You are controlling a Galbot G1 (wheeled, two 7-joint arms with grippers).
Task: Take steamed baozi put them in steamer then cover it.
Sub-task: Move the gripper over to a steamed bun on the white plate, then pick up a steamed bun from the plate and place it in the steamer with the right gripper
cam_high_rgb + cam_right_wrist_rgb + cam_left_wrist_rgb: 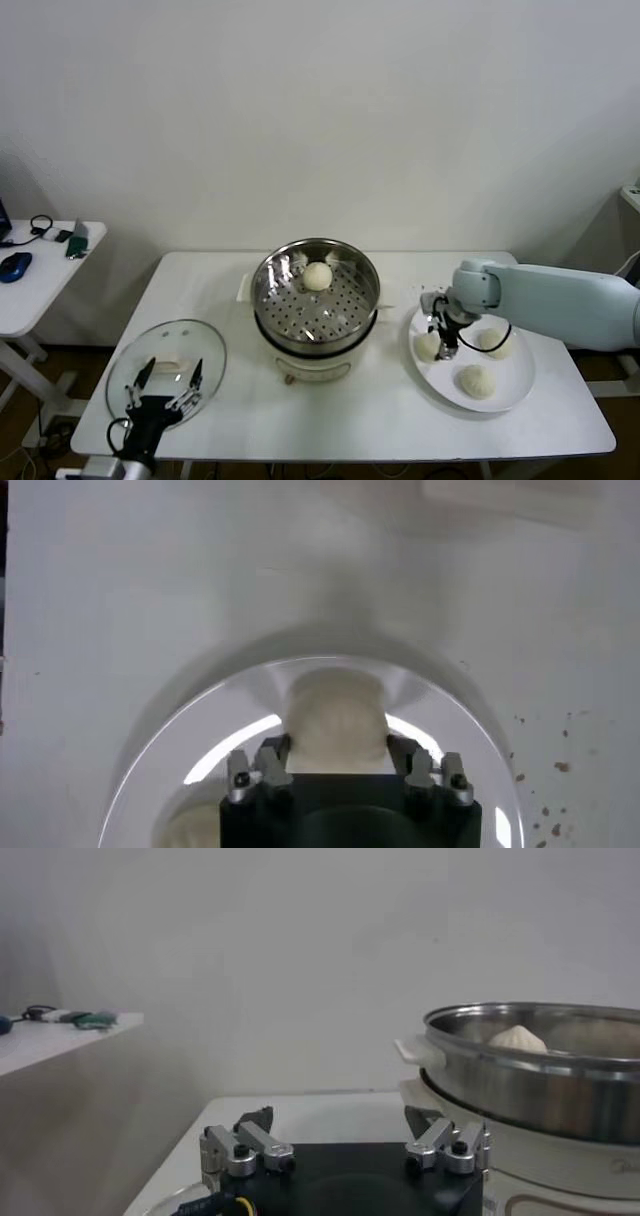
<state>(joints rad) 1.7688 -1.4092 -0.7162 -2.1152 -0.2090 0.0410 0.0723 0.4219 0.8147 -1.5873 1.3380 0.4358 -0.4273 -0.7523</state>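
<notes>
One baozi (317, 276) lies on the perforated tray of the steamer (310, 318), seen also in the left wrist view (517, 1037). Three more baozi lie on a white plate (515, 375) to its right. My right gripper (441, 343) is down on the plate, closing around the leftmost baozi (427, 347), which still rests on the plate. In the right wrist view the fingers (272, 760) are on both sides of that baozi (335, 715). The glass cover (195, 345) lies on the table at front left. My left gripper (172, 372) hovers open and empty over it.
The steamer (530, 1088) stands at the table's middle on its cream base. A second baozi (190, 825) shows beside the gripper on the plate (180, 770). A side table (30, 290) with a mouse and small items stands at the far left.
</notes>
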